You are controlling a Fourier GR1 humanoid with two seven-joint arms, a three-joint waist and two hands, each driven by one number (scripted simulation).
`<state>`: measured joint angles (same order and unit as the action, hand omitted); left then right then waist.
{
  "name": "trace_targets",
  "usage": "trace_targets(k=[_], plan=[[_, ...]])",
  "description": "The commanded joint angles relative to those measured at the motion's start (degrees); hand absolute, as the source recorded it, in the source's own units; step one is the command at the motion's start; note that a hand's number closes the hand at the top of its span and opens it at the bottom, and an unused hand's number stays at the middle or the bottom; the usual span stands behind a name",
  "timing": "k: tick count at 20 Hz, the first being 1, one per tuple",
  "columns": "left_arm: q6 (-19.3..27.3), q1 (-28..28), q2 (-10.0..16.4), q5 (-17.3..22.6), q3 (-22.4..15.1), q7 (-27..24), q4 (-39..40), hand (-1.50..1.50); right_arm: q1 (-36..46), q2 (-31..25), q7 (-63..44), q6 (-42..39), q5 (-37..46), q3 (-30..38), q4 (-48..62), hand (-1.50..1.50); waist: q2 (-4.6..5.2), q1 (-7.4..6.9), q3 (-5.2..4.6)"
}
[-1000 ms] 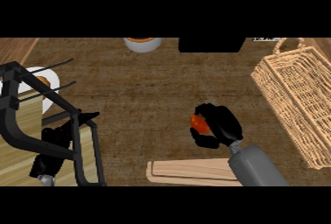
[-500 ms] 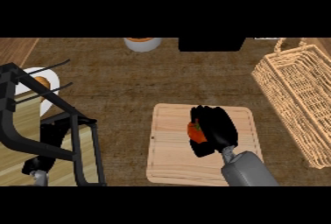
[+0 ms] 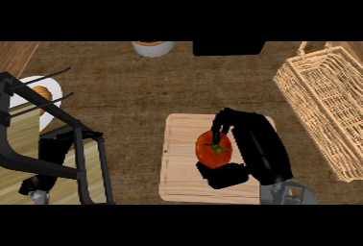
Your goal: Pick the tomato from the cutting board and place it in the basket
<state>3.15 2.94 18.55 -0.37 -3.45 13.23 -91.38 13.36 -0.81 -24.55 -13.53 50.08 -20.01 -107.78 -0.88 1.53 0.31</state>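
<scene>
A: Head view, quick. Tomato?

B: The tomato (image 3: 213, 148) sits over the middle of the cutting board (image 3: 181, 178). It is off the wood.

A: Right hand?

B: The right hand (image 3: 259, 149) comes in over the board's right half and is clamped on the tomato. Its fingers (image 3: 225, 120) curl over the far side and the thumb (image 3: 225, 175) presses the near side.

A: Basket?

B: The basket (image 3: 322, 110) is right of the board, close to it, and nothing shows inside it.

A: Left hand?

B: The left hand (image 3: 51, 158) is a dark shape left of the board, behind the black rack (image 3: 89, 158). Can't tell its state.

A: Anything else?

B: A plate (image 3: 28, 86) is far left of the board, with something orange on it. A cup (image 3: 152, 48) is beyond the board's far edge.

A: Progress?

B: I'd say the grasp is made and the lift is under way. The rest of the lift, the carry right to the basket and the release are all left. Early stage.
</scene>
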Motion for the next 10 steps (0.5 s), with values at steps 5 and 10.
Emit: trace_targets(k=[5, 10], plan=[[3.2, -7.4, -3.5, -2.6, -0.9, 2.3, 3.0, 0.0, 12.8, 0.8, -19.9, -11.3, -9.3, 9.8, -20.6, 1.5, 0.65, 0.04, -0.4], [1.3, -9.3, -2.9, -1.4, 0.6, 2.3, 4.8, 0.0, 28.2, 0.7, -31.4, -14.7, -14.4, 18.2, -18.6, 1.5, 0.83, -0.61, -0.44]])
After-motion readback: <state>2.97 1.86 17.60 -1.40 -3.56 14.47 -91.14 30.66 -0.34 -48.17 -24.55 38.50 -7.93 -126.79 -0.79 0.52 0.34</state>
